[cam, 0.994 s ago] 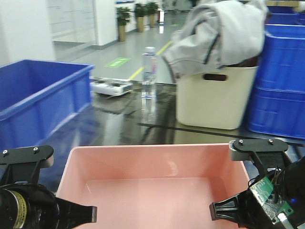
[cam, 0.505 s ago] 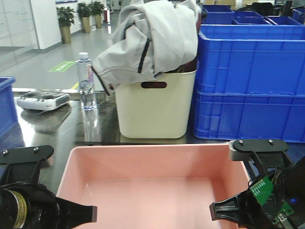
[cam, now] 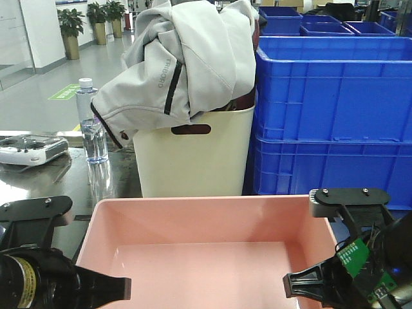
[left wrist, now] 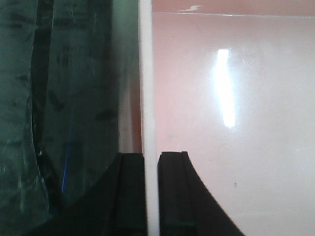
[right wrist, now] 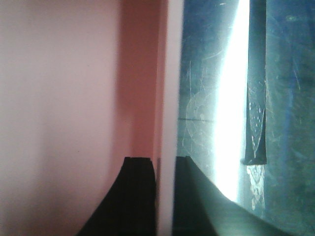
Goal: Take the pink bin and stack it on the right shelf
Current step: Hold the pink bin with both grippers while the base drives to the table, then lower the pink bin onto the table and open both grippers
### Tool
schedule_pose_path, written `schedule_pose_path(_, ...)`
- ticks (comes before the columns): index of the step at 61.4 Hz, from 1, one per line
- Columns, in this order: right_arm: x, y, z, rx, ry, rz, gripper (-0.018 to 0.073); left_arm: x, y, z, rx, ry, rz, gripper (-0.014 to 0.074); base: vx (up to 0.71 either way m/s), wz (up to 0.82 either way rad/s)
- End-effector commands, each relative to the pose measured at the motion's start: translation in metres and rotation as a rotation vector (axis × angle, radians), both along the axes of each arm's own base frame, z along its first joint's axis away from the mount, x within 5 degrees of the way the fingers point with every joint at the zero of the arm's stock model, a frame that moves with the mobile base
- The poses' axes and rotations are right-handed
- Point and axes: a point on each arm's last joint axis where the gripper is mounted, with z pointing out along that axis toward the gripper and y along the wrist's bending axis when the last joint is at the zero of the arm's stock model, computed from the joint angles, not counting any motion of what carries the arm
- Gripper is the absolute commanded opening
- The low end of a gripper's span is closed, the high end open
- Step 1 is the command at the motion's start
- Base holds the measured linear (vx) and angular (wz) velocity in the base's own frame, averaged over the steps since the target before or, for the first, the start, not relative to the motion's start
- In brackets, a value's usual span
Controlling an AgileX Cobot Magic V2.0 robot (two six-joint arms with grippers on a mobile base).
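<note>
2 grips, 1 per side: my left gripper pinches the left wall of the pink bin, 1 finger inside and 1 outside, jaws narrow on the rim. My right gripper clamps the right wall the same way.

The bin sits just where it did 1 second ago, low and centred between my arms, so neither grip has slipped. Everything behind it has slid leftward. The cream tub with the grey jacket has gone from right of centre to left of centre, and the stacked blue crates now fill the right. I judge that I am swinging right, carrying the bin toward its spot.

Under both wrists lies the right shelf, with black tape just beside the bin's right wall. I cannot tell whether the base touches.

The bin is level, mouth up. Its long axis seems to run across me, gripper to gripper, though its near end is cropped.
</note>
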Motion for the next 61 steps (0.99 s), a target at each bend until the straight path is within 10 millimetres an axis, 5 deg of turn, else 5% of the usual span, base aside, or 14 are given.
schedule_pose_path(1,0.0009,-0.0065,0.0188,-0.021,-0.107,0.013,0.0082,0.0002,0.0040,0.0190,-0.016,-0.097,-0.009,0.0025,0.14,0.00)
schedule_pose_path(61,0.0022,-0.0041,0.0199,0.007,-0.125,0.019,0.0082,0.0007,0.0035,0.0192,-0.019,-0.102,-0.012,0.0025,0.04,-0.01)
